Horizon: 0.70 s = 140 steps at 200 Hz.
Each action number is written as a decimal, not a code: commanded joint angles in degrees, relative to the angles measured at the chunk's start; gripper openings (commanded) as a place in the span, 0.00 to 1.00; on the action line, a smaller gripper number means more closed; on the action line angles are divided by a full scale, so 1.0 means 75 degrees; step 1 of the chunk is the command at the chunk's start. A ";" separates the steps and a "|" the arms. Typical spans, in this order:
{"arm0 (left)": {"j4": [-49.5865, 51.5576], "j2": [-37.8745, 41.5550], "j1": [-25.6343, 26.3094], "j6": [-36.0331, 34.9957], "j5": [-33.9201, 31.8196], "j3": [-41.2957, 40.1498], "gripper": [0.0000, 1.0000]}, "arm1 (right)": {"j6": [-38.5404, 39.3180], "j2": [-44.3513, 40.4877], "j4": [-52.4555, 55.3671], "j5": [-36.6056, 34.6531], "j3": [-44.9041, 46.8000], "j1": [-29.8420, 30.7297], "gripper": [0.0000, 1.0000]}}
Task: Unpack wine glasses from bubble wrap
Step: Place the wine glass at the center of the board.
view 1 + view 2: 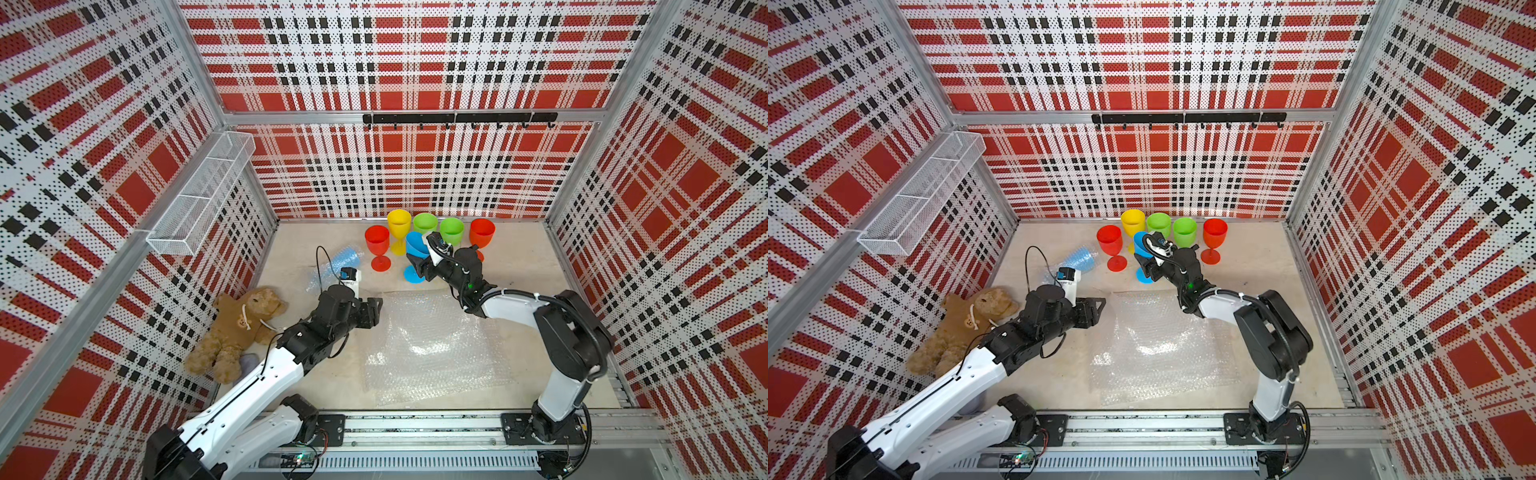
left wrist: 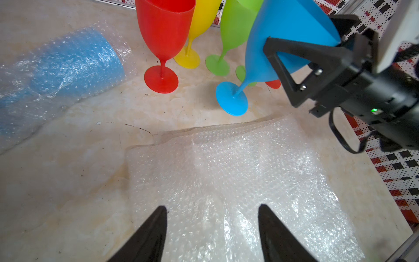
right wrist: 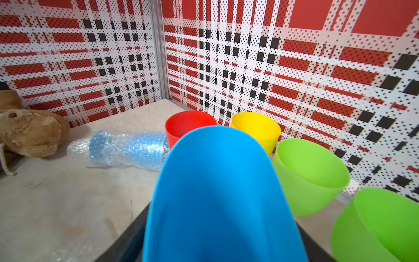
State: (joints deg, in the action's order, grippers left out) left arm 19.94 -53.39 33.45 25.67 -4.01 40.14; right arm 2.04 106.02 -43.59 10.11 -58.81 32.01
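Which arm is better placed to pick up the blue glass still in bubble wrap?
Left. The left pincer is open, empty and nearer the wrapped blue glass. The right pincer is busy gripping the unwrapped blue glass.

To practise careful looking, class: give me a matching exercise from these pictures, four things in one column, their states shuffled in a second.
1 bare blue goblet
2 wrapped blue goblet
3 yellow goblet
4 loose bubble wrap sheet

A spread flat, holding nothing
B tilted, gripped by the right gripper
C lying on its side
D standing upright

Pairs: 1-B, 2-C, 3-D, 4-A
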 commanded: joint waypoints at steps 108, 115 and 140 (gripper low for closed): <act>-0.0046 -0.0122 -0.0063 0.0046 -0.0270 -0.0046 0.66 | 0.0586 0.2663 -0.0211 0.0281 -0.2501 -0.0069 0.55; -0.0061 -0.0114 -0.0086 0.0046 -0.0247 -0.0054 0.66 | 0.0572 0.2678 -0.0211 0.0309 -0.2494 -0.0067 0.55; -0.0069 -0.0138 -0.0130 0.0046 -0.0203 -0.0055 0.66 | 0.0611 0.2815 -0.0144 0.0346 -0.2494 -0.0068 0.56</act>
State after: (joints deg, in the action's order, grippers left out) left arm 19.97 -54.30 33.17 25.69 -5.41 40.14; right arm 5.06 125.45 -44.69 11.86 -76.49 31.51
